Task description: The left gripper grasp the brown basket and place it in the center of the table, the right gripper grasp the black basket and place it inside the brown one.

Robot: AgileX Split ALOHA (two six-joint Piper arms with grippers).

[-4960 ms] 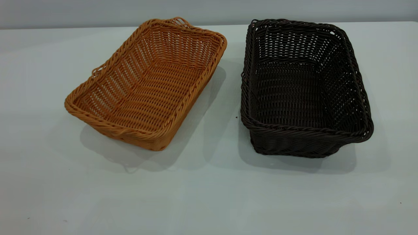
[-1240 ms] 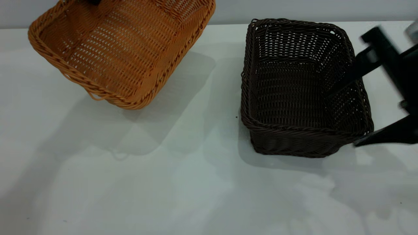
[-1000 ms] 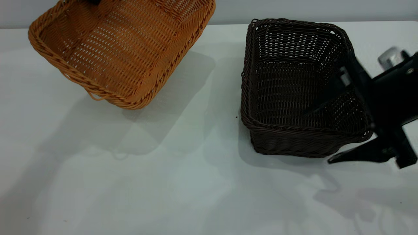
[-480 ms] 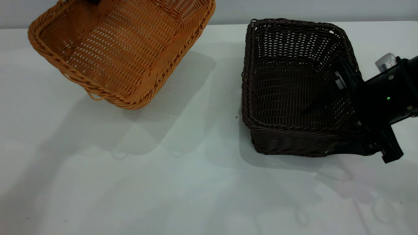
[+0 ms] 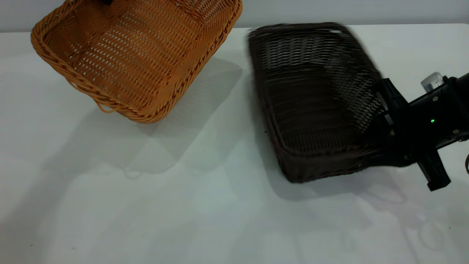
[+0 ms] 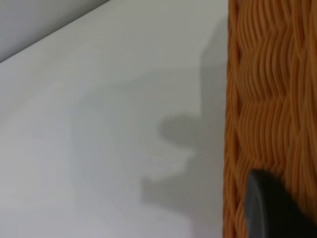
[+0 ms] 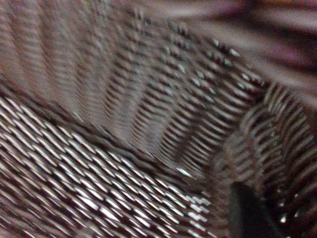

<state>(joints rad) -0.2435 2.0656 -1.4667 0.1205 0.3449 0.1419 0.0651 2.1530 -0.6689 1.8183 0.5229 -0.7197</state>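
The brown basket hangs tilted above the table at the far left, its shadow beneath it. My left gripper shows only as a dark bit at the basket's far rim. In the left wrist view one finger lies against the basket's outer wall. My right gripper is closing on the right wall of the black basket, which is tilted and blurred with motion. In the right wrist view one finger sits inside the black weave.
The right arm reaches in from the right edge, with a green light on it. Bare table lies between the two baskets and across the whole near half.
The right gripper is closing on the black basket's right wall. The basket has tipped and swung to the left. The brown basket has stayed where it hangs.
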